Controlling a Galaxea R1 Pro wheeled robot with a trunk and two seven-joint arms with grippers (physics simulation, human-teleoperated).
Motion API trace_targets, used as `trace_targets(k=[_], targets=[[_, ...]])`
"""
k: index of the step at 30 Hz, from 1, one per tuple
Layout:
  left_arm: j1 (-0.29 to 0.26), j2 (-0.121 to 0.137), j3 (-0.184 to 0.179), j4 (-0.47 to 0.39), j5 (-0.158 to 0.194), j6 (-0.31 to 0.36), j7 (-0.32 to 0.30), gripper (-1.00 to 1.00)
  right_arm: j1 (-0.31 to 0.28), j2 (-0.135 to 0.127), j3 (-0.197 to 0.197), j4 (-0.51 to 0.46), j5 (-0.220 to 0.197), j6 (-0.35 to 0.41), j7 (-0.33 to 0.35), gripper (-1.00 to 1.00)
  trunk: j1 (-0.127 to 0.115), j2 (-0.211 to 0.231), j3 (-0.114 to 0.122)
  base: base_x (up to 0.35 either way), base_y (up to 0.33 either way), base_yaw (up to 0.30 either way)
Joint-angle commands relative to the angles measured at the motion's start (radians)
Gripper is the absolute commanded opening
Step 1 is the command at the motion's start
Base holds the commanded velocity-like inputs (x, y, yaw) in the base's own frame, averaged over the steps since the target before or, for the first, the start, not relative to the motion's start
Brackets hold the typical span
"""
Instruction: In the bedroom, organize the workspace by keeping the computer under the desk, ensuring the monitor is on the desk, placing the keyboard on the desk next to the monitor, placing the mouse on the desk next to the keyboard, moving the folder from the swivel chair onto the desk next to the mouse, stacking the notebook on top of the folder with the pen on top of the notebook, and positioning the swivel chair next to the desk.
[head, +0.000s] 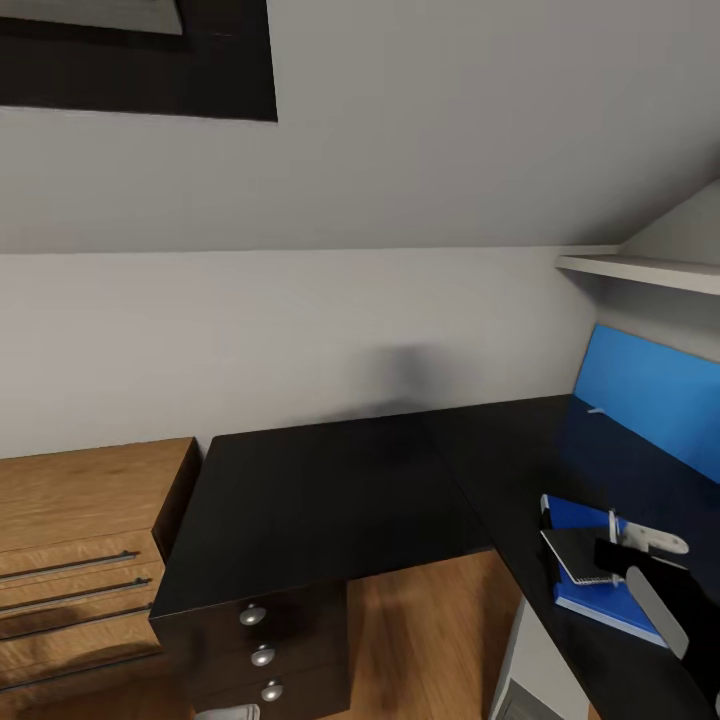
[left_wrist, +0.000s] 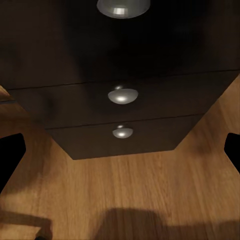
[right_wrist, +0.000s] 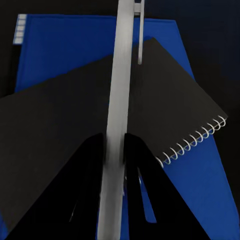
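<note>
right wrist view, gripper (right_wrist: 116, 150) grips pen (right_wrist: 118, 90), above notebook (right_wrist: 75, 135)

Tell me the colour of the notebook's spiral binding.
White or silvery wire coils along one edge of the dark notebook, clearest in the right wrist view.

The head camera looks down from above at the L-shaped matte black desk (head: 330, 490). The left wrist camera faces its dark drawer front with round silver knobs (left_wrist: 121, 96) closely, low over wooden floor. The right wrist camera hangs close above the bright blue folder (right_wrist: 75, 47), shared with the head view.
</note>
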Motion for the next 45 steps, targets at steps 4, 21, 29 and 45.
trace_targets(k=[4,21,29,45], targets=[[0.0,0.0,-0.002,-0.001,0.01,0.004,0.005,1.0,-0.024,-0.001,0.003,0.044,0.001,-0.006,0.017,-1.0,0.0,-0.001,-0.001,0.005,0.0,0.0],[0.0,-0.001,-0.009,0.002,0.01,0.004,0.007,1.0,-0.089,-0.001,0.003,0.185,0.015,-0.024,0.029,-1.0,0.0,-0.001,-0.001,0.128,0.0,0.0],[0.0,-0.001,-0.01,0.002,0.01,0.004,0.008,1.0,-0.118,-0.001,0.003,0.228,0.031,-0.024,0.029,-1.0,0.0,-0.001,-0.001,0.004,0.0,0.0],[0.0,0.0,-0.01,0.005,0.01,0.004,0.006,1.0,-0.121,0.002,0.009,0.231,0.037,-0.022,0.027,1.0,0.0,-0.001,-0.001,0.0,0.0,0.0]])
